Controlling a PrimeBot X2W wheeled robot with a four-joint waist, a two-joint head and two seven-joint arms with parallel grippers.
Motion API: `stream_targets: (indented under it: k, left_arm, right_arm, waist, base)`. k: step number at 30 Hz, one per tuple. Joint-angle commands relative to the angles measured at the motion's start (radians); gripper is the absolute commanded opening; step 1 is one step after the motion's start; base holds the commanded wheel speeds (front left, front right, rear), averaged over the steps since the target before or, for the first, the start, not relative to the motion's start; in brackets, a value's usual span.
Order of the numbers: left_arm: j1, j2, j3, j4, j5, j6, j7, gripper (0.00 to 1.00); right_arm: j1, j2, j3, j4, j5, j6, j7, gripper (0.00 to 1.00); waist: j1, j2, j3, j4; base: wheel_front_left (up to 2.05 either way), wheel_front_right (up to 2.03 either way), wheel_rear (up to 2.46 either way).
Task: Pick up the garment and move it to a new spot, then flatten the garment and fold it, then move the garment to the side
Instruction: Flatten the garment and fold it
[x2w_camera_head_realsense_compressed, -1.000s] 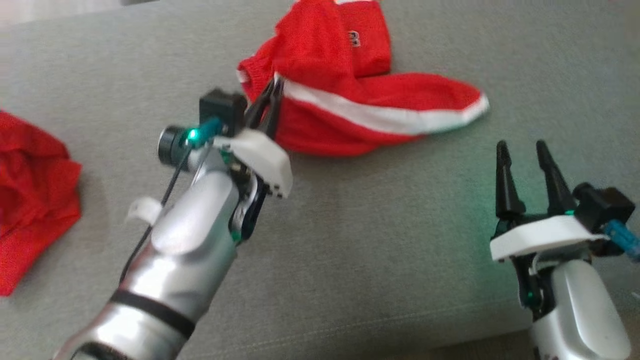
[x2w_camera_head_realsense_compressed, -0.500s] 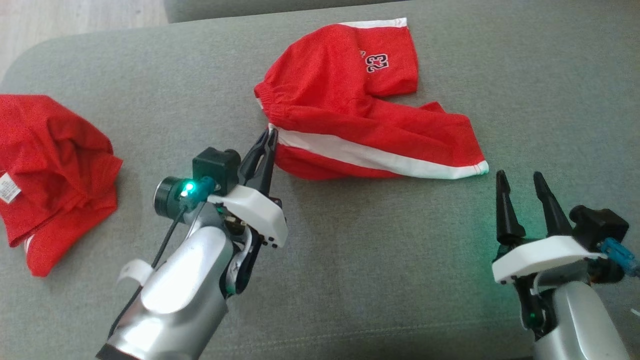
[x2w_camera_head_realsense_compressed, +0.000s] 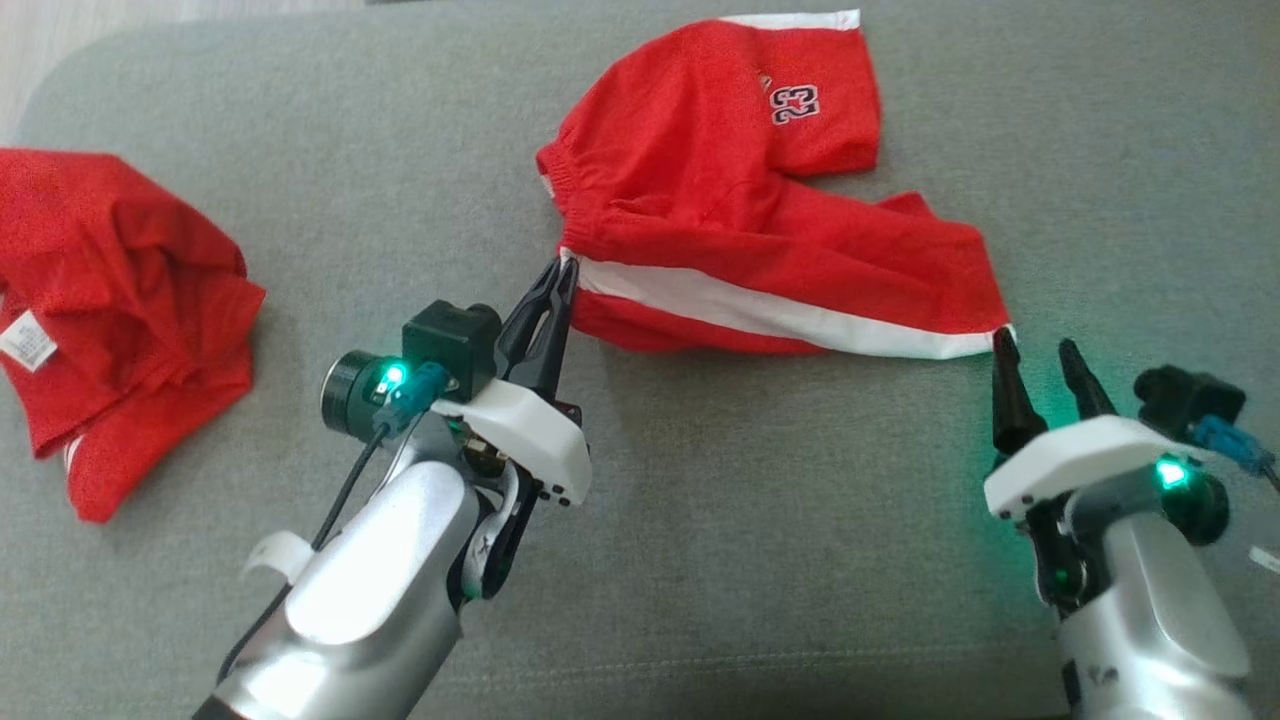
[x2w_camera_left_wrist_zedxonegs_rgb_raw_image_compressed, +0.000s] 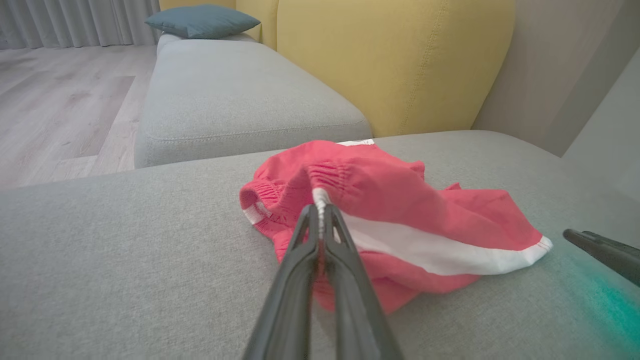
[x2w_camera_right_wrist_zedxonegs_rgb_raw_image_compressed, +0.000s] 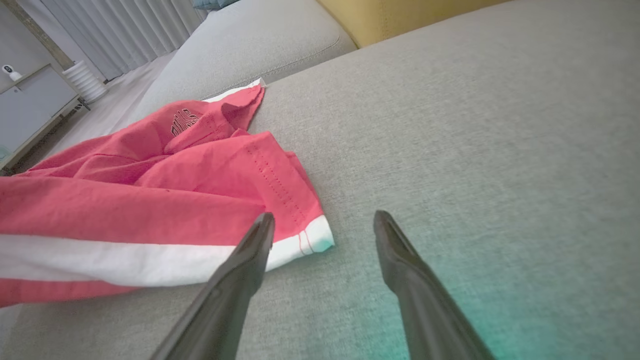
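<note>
Pinching shorts (x2w_camera_head_realsense_compressed: 720, 210) waistband, left fingers (x2w_camera_head_realsense_compressed: 562, 275) closed; right fingers (x2w_camera_head_realsense_compressed: 1008, 388) spread beside hem corner.

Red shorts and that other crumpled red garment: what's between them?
Only bare grey cushion, per the head view, between the red shorts and the crumpled red garment.

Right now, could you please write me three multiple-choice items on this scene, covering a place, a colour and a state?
1. Where does the left end effector grip the red shorts? A) number print B) waistband, where the side stripe ends C) leg hem
2. What colour is that stripe? A) white B) black C) yellow
3. The right end effector is: A) shut on cloth B) open, empty C) shut, empty
Key: B, jaws pinch the waistband; A, plainly white; B, jaws apart beside the shorts' corner.
</note>
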Motion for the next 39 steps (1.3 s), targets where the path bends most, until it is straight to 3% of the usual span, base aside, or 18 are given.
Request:
stream_targets:
  k: [1,12,13,14,15,21,27,39]
  left_arm:
    - [-0.032,0.023,0.029,-0.035,0.010,0.005,0.001,0.00]
    - [-0.055,0.025,0.023,-0.044,0.012,0.008,0.003,0.00]
    - [-0.056,0.025,0.024,-0.043,0.011,0.008,0.003,0.00]
    - [-0.056,0.025,0.024,-0.041,0.011,0.009,0.002,0.00]
    - [-0.057,0.026,0.023,-0.039,0.011,0.010,0.002,0.00]
    - [-0.052,0.042,0.032,-0.025,0.015,0.022,-0.012,0.00]
    - [-0.060,0.074,0.058,-0.041,0.021,0.029,-0.032,0.00]
    - [-0.130,0.107,0.145,-0.203,0.055,0.038,-0.057,0.00]
  right_arm:
    - [-0.030,-0.002,0.025,-0.020,0.010,0.007,-0.004,1.00]
    - [-0.141,-0.002,0.040,0.192,0.017,0.007,-0.024,0.99]
    - [-0.148,-0.002,0.048,0.205,0.027,0.007,-0.027,0.63]
    - [-0.154,-0.002,0.058,0.215,0.035,0.007,-0.031,0.07]
    - [-0.158,-0.002,0.069,0.222,0.040,0.007,-0.040,0.00]
    - [-0.169,-0.002,0.130,0.205,0.095,0.007,-0.078,0.00]
    - [-0.186,-0.002,0.160,0.047,0.127,0.007,-0.055,0.00]
    - [-0.238,-0.014,0.100,-0.424,0.076,0.007,0.233,0.00]
  waist:
    - [0.0000,0.0000,0.007,0.007]
    - [0.0000,0.0000,0.040,0.031]
    - [0.0000,0.0000,0.040,0.031]
    - [0.0000,0.0000,0.039,0.030]
    - [0.0000,0.0000,0.037,0.029]
    - [0.0000,0.0000,0.003,0.014]
    - [0.0000,0.0000,-0.052,-0.020]
    - [0.0000,0.0000,-0.198,-0.053]
  base:
    - [0.00,0.00,0.00]
    - [0.00,0.00,0.00]
    - [0.00,0.00,0.00]
    - [0.00,0.00,0.00]
    - [0.00,0.00,0.00]
    - [0.00,0.00,0.00]
    - [0.00,0.00,0.00]
    - [0.00,0.00,0.00]
